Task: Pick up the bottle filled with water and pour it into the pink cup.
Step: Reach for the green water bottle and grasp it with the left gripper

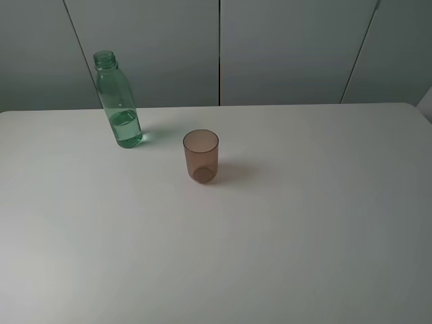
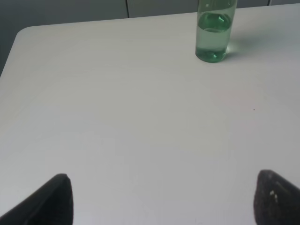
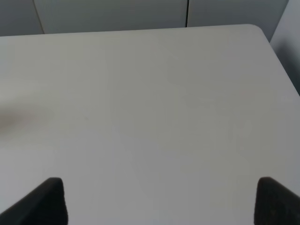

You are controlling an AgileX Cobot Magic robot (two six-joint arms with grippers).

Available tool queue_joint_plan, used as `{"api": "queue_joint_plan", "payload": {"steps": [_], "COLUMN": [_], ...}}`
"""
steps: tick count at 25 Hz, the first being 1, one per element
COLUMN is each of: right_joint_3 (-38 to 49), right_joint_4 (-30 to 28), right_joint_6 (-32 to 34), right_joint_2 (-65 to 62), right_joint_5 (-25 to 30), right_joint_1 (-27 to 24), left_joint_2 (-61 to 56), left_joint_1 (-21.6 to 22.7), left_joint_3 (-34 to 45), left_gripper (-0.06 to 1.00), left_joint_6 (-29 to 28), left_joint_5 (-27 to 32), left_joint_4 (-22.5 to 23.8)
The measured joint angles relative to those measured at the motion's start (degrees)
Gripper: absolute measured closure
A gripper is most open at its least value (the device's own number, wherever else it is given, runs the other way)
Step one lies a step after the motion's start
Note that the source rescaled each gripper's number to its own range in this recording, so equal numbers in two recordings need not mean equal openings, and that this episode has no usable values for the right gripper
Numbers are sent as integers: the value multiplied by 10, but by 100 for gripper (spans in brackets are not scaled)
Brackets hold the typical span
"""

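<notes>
Seen from the left wrist, the bottle (image 2: pixel 214 35) near the worktop's (image 2: pixel 117 93) far edge is cut off above its lower body. The left pincer (image 2: pixel 161 201) and the right pincer (image 3: pixel 159 201) each show only dark fingertip stubs, the rest being cropped. A grey smudge (image 3: pixel 18 119) on the worktop is too blurred to name.

A glossy, transparent green-tinted plastic bottle (image 1: pixel 120 108) and a translucent, smooth-walled pink cup (image 1: pixel 200 156), plastic by its look, sit on a smooth, matt white table (image 1: pixel 304 229); the grey wall panels (image 1: pixel 283 47) behind appear matt.
</notes>
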Motion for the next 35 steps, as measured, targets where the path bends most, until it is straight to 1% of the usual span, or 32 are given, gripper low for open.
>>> {"api": "queue_joint_plan", "payload": {"steps": [11, 15, 17, 21, 24, 28, 31, 33, 35], "right_joint_3": [0, 0, 0, 0, 0, 0, 0, 0, 0], "right_joint_4": [0, 0, 0, 0, 0, 0, 0, 0, 0], "right_joint_6": [0, 0, 0, 0, 0, 0, 0, 0, 0], "right_joint_2": [0, 0, 0, 0, 0, 0, 0, 0, 0], "right_joint_5": [0, 0, 0, 0, 0, 0, 0, 0, 0], "right_joint_1": [0, 0, 0, 0, 0, 0, 0, 0, 0], "left_joint_2": [0, 4, 37, 155, 254, 385, 478, 537, 599], "left_joint_1": [0, 0, 0, 0, 0, 0, -3, -23, -53], "left_joint_3": [0, -8, -34, -101, -137, -147, -147, -147, -147], "left_gripper": [-3, -3, -3, -3, -3, -3, -3, -3, -3], "left_joint_6": [0, 5, 6, 12, 50, 117, 141, 155, 197], "left_joint_5": [0, 0, 1, -8, -49, -141, -221, -289, -352], "left_joint_4": [0, -17, -31, -49, -71, -135, -160, -170, -202]}}
